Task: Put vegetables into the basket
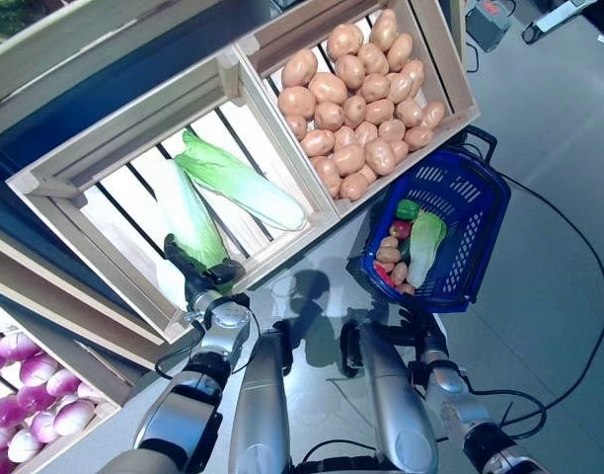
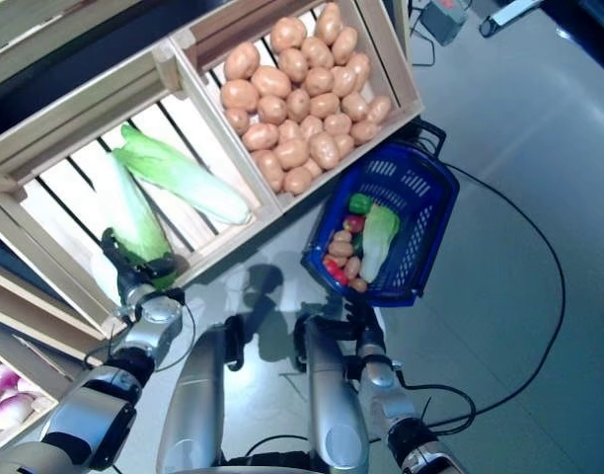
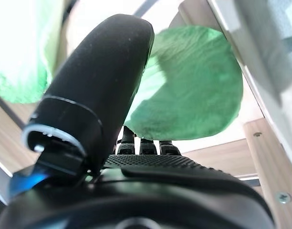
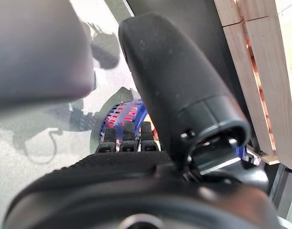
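A blue plastic basket [image 1: 470,188] stands on the floor by the stand's right end. In it lie a pale green cabbage [image 1: 423,242], a green pepper [image 1: 408,208], small potatoes [image 1: 388,253] and red vegetables. My left hand [image 1: 198,275] is at the front edge of the left crate, open, with straight fingers and thumb on either side of the leafy end of a long green cabbage [image 1: 190,219]. That end also shows in the left wrist view [image 3: 189,86], just past the hand [image 3: 136,191]. My right hand [image 1: 425,334] is open, just before the basket's near rim [image 4: 118,117].
The tilted wooden stand [image 1: 282,252] runs across the far side, with a second crate right beside the basket. A lower shelf [image 1: 85,326] juts out at my left. Grey floor [image 1: 549,326] lies to the right of the basket.
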Motion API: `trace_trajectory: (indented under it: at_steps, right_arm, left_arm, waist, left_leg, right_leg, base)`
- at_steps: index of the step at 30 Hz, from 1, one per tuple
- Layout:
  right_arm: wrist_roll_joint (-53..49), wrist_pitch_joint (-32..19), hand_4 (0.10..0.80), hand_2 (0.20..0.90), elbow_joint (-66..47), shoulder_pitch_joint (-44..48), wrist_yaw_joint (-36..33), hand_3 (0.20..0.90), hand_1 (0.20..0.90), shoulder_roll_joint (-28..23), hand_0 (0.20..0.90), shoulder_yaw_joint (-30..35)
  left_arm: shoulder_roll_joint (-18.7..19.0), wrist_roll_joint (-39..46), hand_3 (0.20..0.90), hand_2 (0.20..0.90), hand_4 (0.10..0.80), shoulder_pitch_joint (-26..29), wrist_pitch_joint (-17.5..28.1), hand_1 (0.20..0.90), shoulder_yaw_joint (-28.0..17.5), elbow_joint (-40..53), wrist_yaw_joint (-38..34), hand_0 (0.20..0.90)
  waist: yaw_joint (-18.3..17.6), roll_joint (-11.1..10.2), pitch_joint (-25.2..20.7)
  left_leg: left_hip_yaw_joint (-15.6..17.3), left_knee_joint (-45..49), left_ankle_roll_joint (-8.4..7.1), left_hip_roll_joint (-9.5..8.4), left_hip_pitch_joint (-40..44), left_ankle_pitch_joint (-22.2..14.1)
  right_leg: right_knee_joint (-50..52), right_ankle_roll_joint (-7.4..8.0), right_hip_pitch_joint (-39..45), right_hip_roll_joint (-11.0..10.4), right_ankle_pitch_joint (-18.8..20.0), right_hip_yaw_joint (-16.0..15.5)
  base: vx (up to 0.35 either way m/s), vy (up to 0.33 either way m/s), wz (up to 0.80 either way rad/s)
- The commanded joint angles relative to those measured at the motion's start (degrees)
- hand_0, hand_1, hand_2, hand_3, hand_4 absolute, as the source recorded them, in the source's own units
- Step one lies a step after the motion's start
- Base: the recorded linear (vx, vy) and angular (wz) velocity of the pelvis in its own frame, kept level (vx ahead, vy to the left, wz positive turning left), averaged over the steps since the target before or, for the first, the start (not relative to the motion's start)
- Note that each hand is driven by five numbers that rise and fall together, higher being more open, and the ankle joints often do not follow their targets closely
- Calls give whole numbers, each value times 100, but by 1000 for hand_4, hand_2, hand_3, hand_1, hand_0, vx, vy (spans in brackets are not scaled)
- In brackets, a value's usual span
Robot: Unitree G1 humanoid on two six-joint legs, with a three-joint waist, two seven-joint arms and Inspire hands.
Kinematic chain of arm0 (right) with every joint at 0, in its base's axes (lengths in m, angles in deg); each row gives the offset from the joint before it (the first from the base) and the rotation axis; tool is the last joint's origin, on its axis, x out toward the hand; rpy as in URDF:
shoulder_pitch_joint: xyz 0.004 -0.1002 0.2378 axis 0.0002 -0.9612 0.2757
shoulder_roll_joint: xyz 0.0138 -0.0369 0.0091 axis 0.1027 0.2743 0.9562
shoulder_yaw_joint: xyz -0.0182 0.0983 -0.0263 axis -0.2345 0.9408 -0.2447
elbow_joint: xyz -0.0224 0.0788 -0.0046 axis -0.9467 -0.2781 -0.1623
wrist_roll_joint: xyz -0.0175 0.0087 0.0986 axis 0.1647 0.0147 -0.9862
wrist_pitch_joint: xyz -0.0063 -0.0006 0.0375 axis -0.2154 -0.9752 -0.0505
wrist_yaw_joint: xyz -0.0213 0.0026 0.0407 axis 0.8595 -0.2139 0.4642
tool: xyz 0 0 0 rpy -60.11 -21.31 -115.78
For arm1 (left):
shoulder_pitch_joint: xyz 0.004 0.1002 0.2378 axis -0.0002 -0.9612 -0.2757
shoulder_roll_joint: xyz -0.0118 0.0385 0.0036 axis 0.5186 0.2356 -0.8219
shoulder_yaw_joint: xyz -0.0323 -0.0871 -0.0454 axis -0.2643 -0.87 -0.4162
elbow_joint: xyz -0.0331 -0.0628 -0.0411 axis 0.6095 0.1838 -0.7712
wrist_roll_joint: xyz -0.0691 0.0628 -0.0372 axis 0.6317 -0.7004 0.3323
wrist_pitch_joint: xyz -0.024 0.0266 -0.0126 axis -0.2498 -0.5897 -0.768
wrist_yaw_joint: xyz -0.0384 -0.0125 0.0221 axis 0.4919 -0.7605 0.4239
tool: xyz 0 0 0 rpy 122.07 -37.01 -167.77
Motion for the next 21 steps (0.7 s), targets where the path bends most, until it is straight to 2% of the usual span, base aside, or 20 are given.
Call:
trace_trajectory:
  at_steps: [1, 12, 21]
  right_arm:
    - [-244, -598, 800, 900, -467, 75, -303, 900, 900, 23, 900, -124]
    - [-289, -592, 800, 900, -400, 412, -476, 900, 900, -1, 900, -167]
    - [-307, -585, 800, 900, -434, 538, -619, 900, 900, -166, 900, -67]
  left_arm:
    - [267, 195, 900, 900, 800, 526, 152, 900, 67, 7, -66, 900]
    - [392, 1099, 900, 900, 800, 1279, 280, 900, -94, -633, 350, 900]
    - [784, 2167, 900, 900, 800, 1769, 346, 900, -396, -1200, 847, 900]
  waist:
    - [-80, -125, -25]
    - [-212, -152, -25]
    - [-356, -85, -25]
  left_leg:
    - [472, 198, 643, -261, 241, -501]
    - [544, 296, 649, -250, -153, -596]
    - [623, 549, 610, -220, -557, -698]
  right_leg:
    - [-357, -72, 177, 79, 487, -22]
    - [-100, -137, -359, 66, 375, -49]
    - [230, -229, -844, 94, 237, -11]
  base:
    - [-32, -2, 1]
    - [-29, 4, 0]
    - [-35, 18, -2]
